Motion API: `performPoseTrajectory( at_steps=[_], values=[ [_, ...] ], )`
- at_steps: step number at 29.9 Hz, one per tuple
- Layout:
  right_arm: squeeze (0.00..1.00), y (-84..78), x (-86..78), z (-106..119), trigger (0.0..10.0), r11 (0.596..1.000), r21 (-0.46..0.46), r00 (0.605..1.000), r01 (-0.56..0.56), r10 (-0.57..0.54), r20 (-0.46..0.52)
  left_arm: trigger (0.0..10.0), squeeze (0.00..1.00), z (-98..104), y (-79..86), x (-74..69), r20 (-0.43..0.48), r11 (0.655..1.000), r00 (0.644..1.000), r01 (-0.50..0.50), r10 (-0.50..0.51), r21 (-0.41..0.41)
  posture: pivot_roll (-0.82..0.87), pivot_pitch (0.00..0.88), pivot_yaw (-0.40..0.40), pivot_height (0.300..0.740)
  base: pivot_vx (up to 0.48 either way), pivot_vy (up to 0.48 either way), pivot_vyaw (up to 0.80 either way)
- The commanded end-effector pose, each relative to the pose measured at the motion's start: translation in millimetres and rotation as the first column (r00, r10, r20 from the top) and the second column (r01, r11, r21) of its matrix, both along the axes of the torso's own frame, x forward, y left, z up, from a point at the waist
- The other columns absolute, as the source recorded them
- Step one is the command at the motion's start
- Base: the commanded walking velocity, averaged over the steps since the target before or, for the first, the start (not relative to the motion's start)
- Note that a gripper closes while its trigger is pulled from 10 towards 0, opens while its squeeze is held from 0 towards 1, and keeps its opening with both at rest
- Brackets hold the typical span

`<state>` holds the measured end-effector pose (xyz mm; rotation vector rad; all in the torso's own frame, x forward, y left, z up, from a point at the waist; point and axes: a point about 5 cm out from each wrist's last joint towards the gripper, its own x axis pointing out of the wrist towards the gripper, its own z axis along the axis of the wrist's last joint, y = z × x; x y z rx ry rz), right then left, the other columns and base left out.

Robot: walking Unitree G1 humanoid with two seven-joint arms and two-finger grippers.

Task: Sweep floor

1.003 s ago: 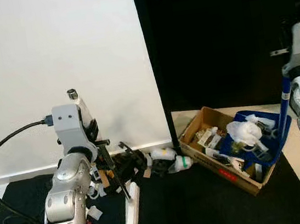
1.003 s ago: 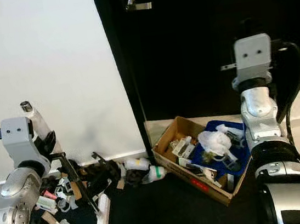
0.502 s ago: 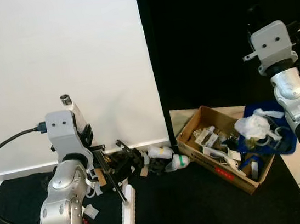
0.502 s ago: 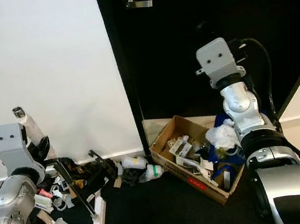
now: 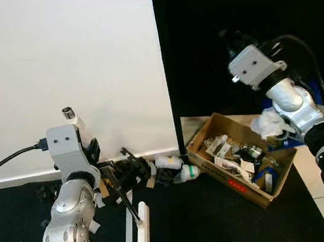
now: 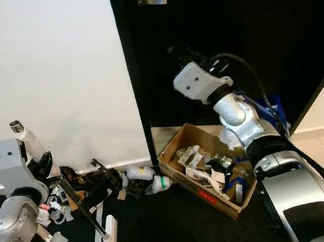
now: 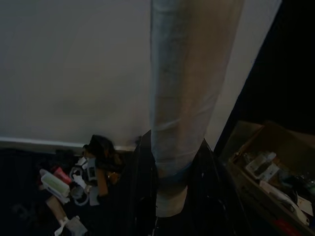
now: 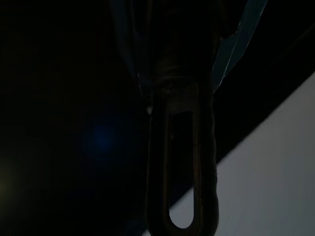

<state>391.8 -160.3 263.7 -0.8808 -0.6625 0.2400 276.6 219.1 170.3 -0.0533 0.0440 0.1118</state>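
Nearest the robot, on the dark floor mat [image 5: 211,222], lies the white broom head [image 5: 142,236]; the left claw [image 7: 170,162] is clamped round its pale handle [image 7: 187,88]. Beyond, litter [image 6: 69,190] lines the wall, a cardboard box [image 5: 239,161] sits rightward, and the right claw's [image 8: 182,123] state is unclear.

i see my left arm [image 5: 68,223] as a chain of rounded silver segments with a black band low on it, topped by a boxy pale-grey wrist housing [image 5: 64,147] with two small dark screw holes on its face. a black cable [image 5: 3,163] leaves that box at its 9 o'clock side. my right arm [image 6: 260,144] is built the same: silver shells, black joints, a matching two-holed box [image 6: 196,83], and a black cable [image 6: 245,68] looping over it at 1 o'clock.
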Motion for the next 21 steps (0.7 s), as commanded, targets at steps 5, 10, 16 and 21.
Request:
performPoseTrajectory(
  at_steps=[5, 10, 16, 21],
  values=[
    [0.0, 24.9, -4.6, 0.7, 10.0, 0.986, -0.118, 0.992, -0.119, 0.124, 0.032, 10.0, 0.0, 2.3, 1.0, -7.1, 0.016, 0.999, 0.999, -0.029, 0.029, -0.015, 0.13, 0.17, 0.02, 0.74, 0.0, 0.0, 0.0],
    [0.0, 27.5, -6.3, -2.1, 10.0, 0.982, -0.124, 0.989, -0.141, 0.146, 0.033, 10.0, 0.0, 0.9, 0.0, -8.0, 0.009, 0.999, 0.999, -0.031, 0.031, -0.018, 0.13, 0.171, 0.019, 0.74, 0.0, 0.0, 0.0],
    [0.0, 25.4, -9.1, -6.4, 10.0, 0.976, -0.147, 0.986, -0.159, 0.165, 0.029, 10.0, 0.0, 1.6, -1.8, -4.1, 0.011, 0.999, 1.0, -0.025, 0.026, -0.022, 0.11, 0.168, 0.029, 0.74, 0.0, 0.0, 0.0],
    [0.0, 7.0, -8.5, 7.1, 10.0, 0.994, -0.007, 0.992, -0.106, 0.106, 0.07, 10.0, 0.0, 2.0, -2.5, -3.2, 0.01, 1.0, 1.0, -0.024, 0.024, -0.017, 0.11, 0.166, 0.031, 0.74, 0.0, 0.0, 0.0]
  ],
)
